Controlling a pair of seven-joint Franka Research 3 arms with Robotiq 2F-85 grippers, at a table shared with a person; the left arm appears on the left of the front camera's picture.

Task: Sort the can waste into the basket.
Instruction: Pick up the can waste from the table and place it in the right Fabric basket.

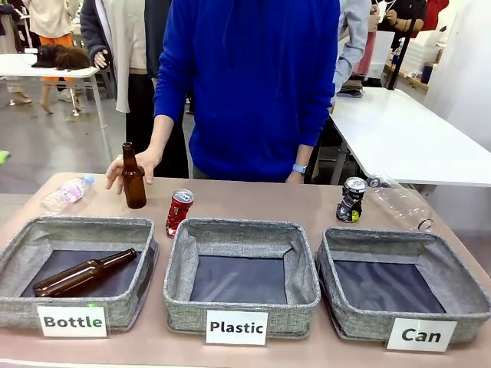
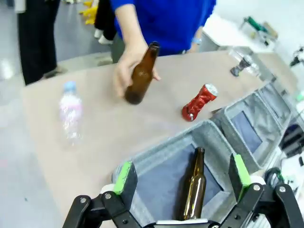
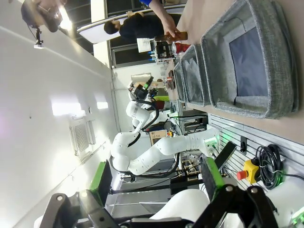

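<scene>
Behind the Can basket (image 1: 357, 323) — black can (image 1: 352, 200) | red can (image 1: 179, 211) farther left | left tool (image 2: 182, 172), right tool (image 3: 156, 176) released — bases cut off

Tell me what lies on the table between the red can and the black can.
Nothing: in the front view the tabletop between the red can and the black can is bare. The Plastic basket sits just nearer the camera.
</scene>
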